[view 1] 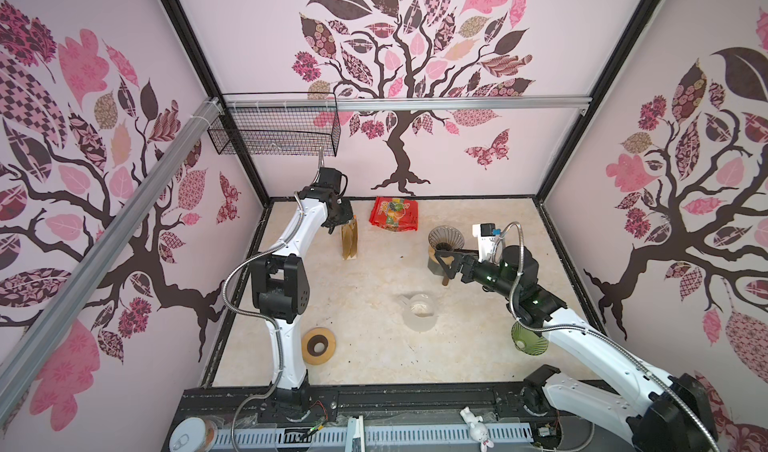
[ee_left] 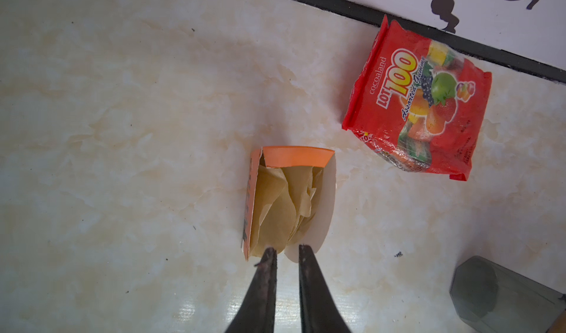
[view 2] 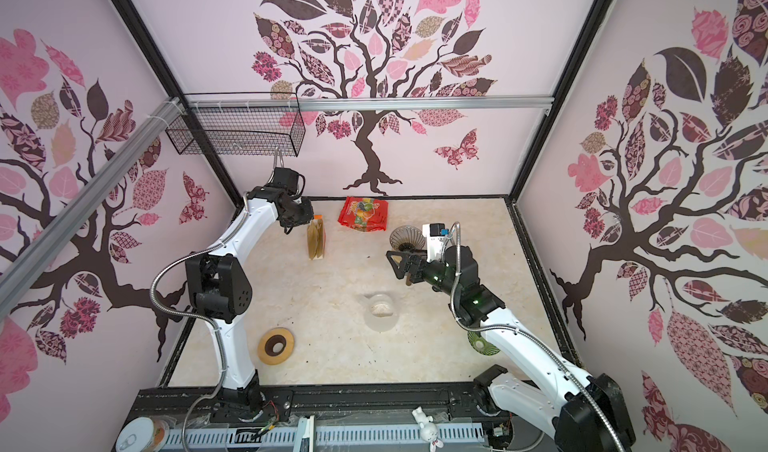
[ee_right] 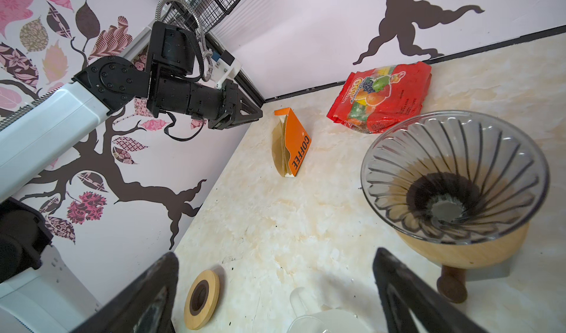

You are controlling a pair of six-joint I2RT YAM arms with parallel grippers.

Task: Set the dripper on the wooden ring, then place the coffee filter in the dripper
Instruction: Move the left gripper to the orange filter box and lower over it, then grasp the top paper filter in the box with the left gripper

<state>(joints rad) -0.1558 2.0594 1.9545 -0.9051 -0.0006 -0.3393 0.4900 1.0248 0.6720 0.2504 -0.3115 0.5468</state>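
Jaws of the left gripper (ee_left: 287, 251) are being held close together, with only a narrow slit showing between the 2 dark fingertips (ee_left: 269, 264). Whether paper is being pinched in that slit cannot be told from the left wrist view.

Right at the tips, the near edge of the brown coffee filter (ee_left: 275, 212) is being reached. 1 tip is being shown on the paper's edge, the other at the edge of the white wall of the filter box (ee_left: 294, 156).

The box's long axis is being presented straight away from the claw, in line with the fingers. The filters are being kept on edge between its 2 walls, so the jaw line is being set across the sheets' thickness. That alignment is judged to be what the coming pull depends on: 1 sheet is likely to be drawn out back along the fingers and clear of the walls.

Further out from the tips, toward the right arm's side, a red candy bag (ee_left: 419, 101) is being left flat on the table, apart from the box.

Well apart from the left claw, on that same side, the glass dripper (view 1: 445, 237) is being carried mouth up on a wooden stand (ee_right: 465, 252), and no paper is being shown inside it.

The right gripper (ee_right: 275, 252) is being held just beside the dripper with its jaws spread wide and nothing between them. It is far nearer the dripper, while the left claw alone is being placed at the filter. A sideways carry toward the right arm's side is therefore judged to be needed once a sheet is free.
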